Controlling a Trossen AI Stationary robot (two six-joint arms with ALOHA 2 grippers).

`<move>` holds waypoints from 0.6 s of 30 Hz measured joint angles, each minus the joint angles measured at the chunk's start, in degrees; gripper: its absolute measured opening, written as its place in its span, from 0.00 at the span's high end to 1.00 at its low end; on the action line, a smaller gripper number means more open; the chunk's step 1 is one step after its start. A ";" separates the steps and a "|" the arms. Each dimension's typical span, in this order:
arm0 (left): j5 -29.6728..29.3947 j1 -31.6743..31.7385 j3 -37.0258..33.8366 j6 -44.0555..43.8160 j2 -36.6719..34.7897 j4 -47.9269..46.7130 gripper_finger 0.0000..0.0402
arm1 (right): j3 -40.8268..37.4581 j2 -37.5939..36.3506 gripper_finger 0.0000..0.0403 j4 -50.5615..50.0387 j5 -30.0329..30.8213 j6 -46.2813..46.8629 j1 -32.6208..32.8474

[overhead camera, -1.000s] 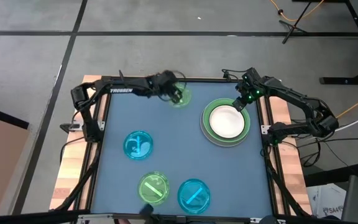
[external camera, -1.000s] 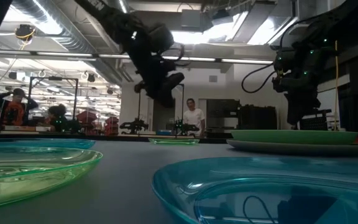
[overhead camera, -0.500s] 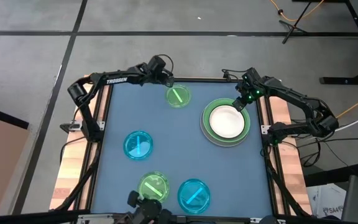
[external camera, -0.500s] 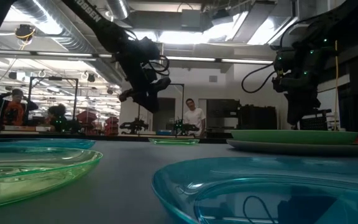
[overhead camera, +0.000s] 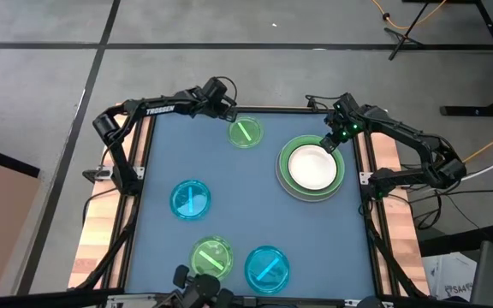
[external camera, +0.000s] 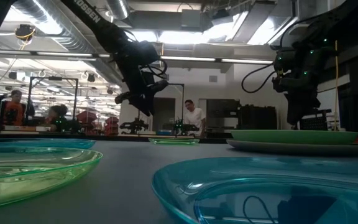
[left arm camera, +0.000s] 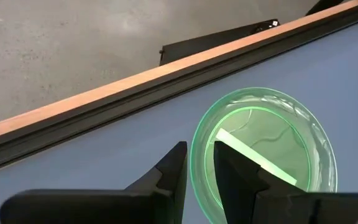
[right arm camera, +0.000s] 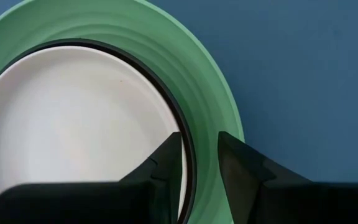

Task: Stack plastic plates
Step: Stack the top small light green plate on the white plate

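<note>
A stack sits at the table's right (overhead camera: 312, 168): a white plate (right arm camera: 73, 130) on a black-rimmed plate (right arm camera: 182, 118), on a large light green plate (right arm camera: 210, 74), on a grey one. My right gripper (overhead camera: 330, 141) hovers over the stack's far right rim, open by a narrow gap (right arm camera: 199, 137), its fingers either side of the white plate's edge. A small translucent green plate (overhead camera: 246, 132) lies flat near the far edge. My left gripper (overhead camera: 227, 109) hangs raised to that plate's far left, narrowly open (left arm camera: 199, 149) and empty.
Three more small translucent plates lie flat on the blue table: a blue one (overhead camera: 190, 198) at mid-left, a green one (overhead camera: 211, 256) and a blue one (overhead camera: 267, 267) near the near edge. Wooden frame rails border the table (left arm camera: 104, 87). People stand in the room behind (external camera: 194, 115).
My left gripper has drawn back from over the small green plate toward the table's far left, leaving the plate flat where it was. My right gripper has stayed still over the stack.
</note>
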 joint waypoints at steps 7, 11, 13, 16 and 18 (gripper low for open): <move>-0.02 -0.42 -0.63 -1.51 0.00 0.01 0.82 | 0.00 -0.01 0.77 0.02 0.00 0.00 0.00; 0.72 -0.57 -2.98 -2.96 0.00 -0.05 0.82 | 0.00 0.00 0.77 0.02 0.00 0.00 0.00; 1.05 -0.59 -4.03 -3.17 0.00 0.51 0.82 | 0.00 0.00 0.77 0.02 0.00 0.00 0.00; 1.04 -0.81 -5.66 -4.54 0.00 0.43 0.82 | 0.00 0.00 0.77 0.02 0.00 0.00 0.00; 1.14 -0.92 -6.34 -5.51 0.00 0.57 0.82 | 0.00 -0.02 0.77 0.02 0.00 0.00 0.00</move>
